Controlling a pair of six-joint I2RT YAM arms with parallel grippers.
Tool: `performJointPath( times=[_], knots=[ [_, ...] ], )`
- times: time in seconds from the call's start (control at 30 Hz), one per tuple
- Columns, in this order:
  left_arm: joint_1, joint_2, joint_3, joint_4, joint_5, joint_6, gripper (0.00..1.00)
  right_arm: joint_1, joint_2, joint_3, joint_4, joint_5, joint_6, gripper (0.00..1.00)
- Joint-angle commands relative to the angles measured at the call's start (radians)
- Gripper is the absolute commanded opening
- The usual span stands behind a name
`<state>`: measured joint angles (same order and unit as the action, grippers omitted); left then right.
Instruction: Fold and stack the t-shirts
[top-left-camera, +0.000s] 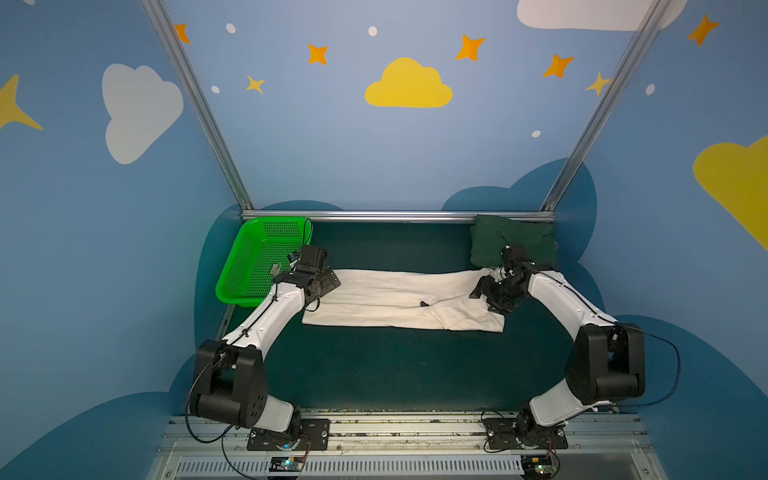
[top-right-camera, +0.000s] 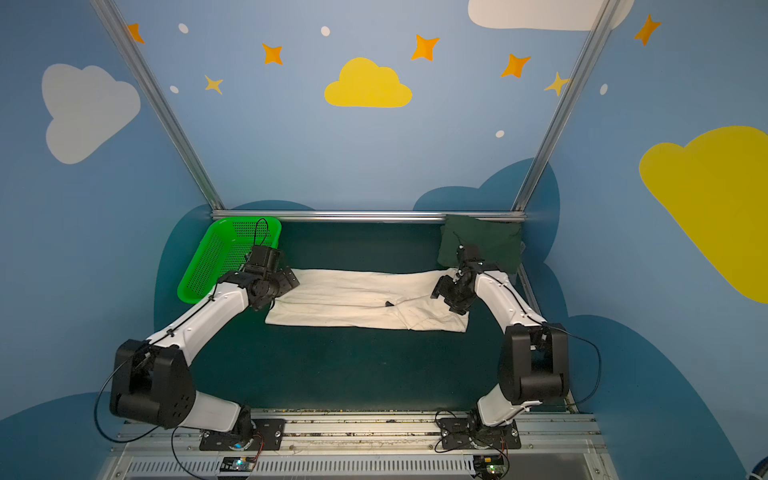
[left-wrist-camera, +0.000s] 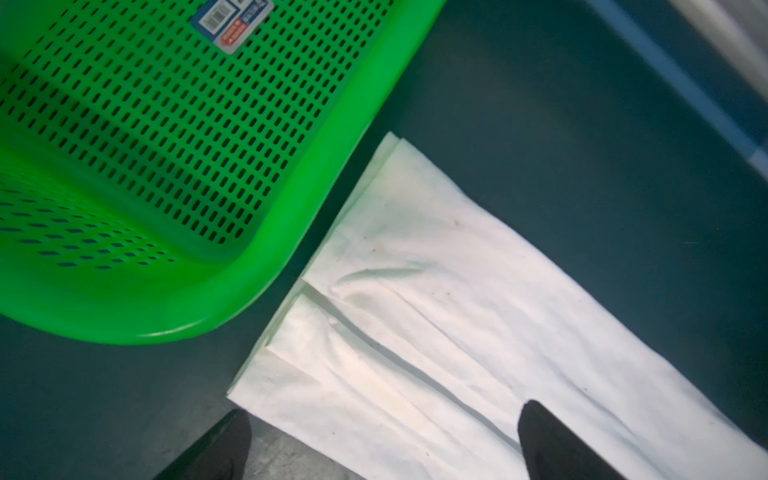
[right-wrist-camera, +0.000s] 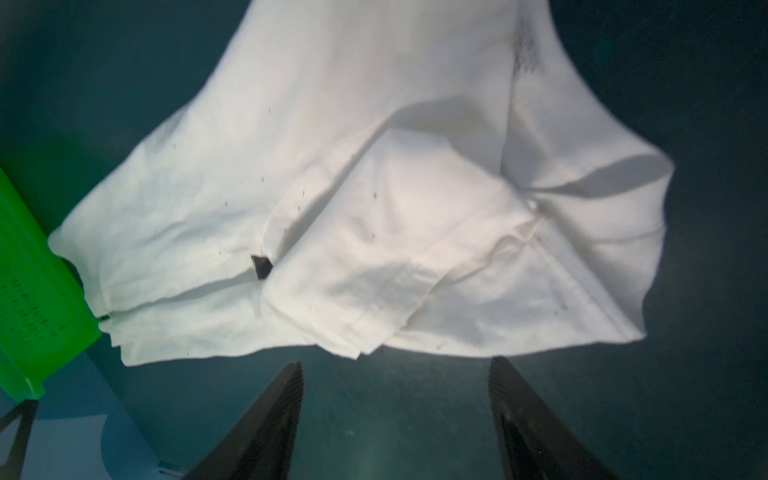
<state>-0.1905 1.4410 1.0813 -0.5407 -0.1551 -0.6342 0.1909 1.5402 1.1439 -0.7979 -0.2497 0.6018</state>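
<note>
A cream-white t-shirt (top-left-camera: 399, 301) (top-right-camera: 365, 301) lies folded into a long strip across the middle of the dark table, with a small black tag (right-wrist-camera: 261, 266) showing at a fold. A folded dark green t-shirt (top-left-camera: 513, 243) (top-right-camera: 482, 241) rests in the back right corner. My left gripper (left-wrist-camera: 384, 415) (top-left-camera: 330, 282) stands open above the strip's left end, one finger over the cloth and one over the table. At the strip's right end my right gripper (right-wrist-camera: 397, 365) (top-left-camera: 484, 291) is open, its fingers just off the sleeve edge with only table between them.
A bright green perforated basket (top-left-camera: 249, 266) (top-right-camera: 208, 257) (left-wrist-camera: 291, 216) stands at the back left, its rim close to the strip's left end. A metal rail (top-left-camera: 395, 215) runs along the back edge. The blue walls close in on both sides.
</note>
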Motion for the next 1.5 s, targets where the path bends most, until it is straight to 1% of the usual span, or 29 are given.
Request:
performJointPath(
  times=[0.0, 0.13, 0.3, 0.43, 0.53, 0.63, 0.7, 0.73, 0.87, 0.93, 1.0, 1.1, 1.17, 1.3, 1.33, 1.47],
  knots=[
    [0.001, -0.038, -0.023, 0.005, 0.022, 0.026, 1.00, 0.071, -0.044, -0.065, -0.037, 0.001, 0.026, 0.67],
    [0.003, -0.043, -0.030, 0.012, 0.025, 0.024, 1.00, 0.152, -0.030, -0.119, 0.017, -0.032, 0.069, 0.65],
    [0.000, -0.030, -0.033, 0.006, 0.035, 0.018, 1.00, 0.232, 0.052, -0.109, 0.059, -0.021, 0.087, 0.64],
    [0.002, -0.026, -0.039, -0.002, 0.034, 0.012, 1.00, 0.253, 0.128, -0.097, 0.115, -0.035, 0.099, 0.59],
    [0.001, -0.028, -0.044, -0.003, 0.035, 0.009, 1.00, 0.265, 0.172, -0.075, 0.139, -0.012, 0.105, 0.57],
    [0.002, -0.027, -0.045, -0.009, 0.031, 0.000, 1.00, 0.269, 0.211, -0.058, 0.141, 0.013, 0.108, 0.50],
    [0.004, -0.027, -0.042, -0.012, 0.031, 0.001, 1.00, 0.273, 0.225, -0.053, 0.145, 0.025, 0.116, 0.39],
    [0.003, -0.030, -0.043, -0.013, 0.030, 0.004, 1.00, 0.274, 0.226, -0.053, 0.150, 0.027, 0.118, 0.35],
    [0.006, -0.034, -0.041, -0.019, 0.019, 0.007, 1.00, 0.285, 0.237, -0.018, 0.136, 0.052, 0.115, 0.26],
    [0.006, -0.034, -0.043, -0.019, 0.017, 0.006, 1.00, 0.291, 0.246, 0.011, 0.114, 0.068, 0.107, 0.23],
    [0.010, -0.031, -0.043, -0.021, 0.018, 0.007, 1.00, 0.294, 0.250, 0.027, 0.102, 0.070, 0.103, 0.18],
    [0.011, -0.023, -0.043, -0.021, 0.018, 0.005, 1.00, 0.295, 0.253, 0.047, 0.091, 0.074, 0.097, 0.16],
    [0.014, -0.017, -0.044, -0.021, 0.015, 0.006, 1.00, 0.296, 0.261, 0.062, 0.076, 0.092, 0.092, 0.10],
    [0.017, -0.005, -0.047, -0.015, 0.024, 0.007, 1.00, 0.295, 0.278, 0.078, 0.069, 0.104, 0.085, 0.05],
    [0.018, -0.002, -0.044, -0.014, 0.026, 0.008, 1.00, 0.295, 0.283, 0.082, 0.066, 0.104, 0.083, 0.01],
    [0.023, 0.005, -0.043, -0.014, 0.029, 0.010, 1.00, 0.296, 0.299, 0.107, 0.051, 0.126, 0.073, 0.00]
  ],
)
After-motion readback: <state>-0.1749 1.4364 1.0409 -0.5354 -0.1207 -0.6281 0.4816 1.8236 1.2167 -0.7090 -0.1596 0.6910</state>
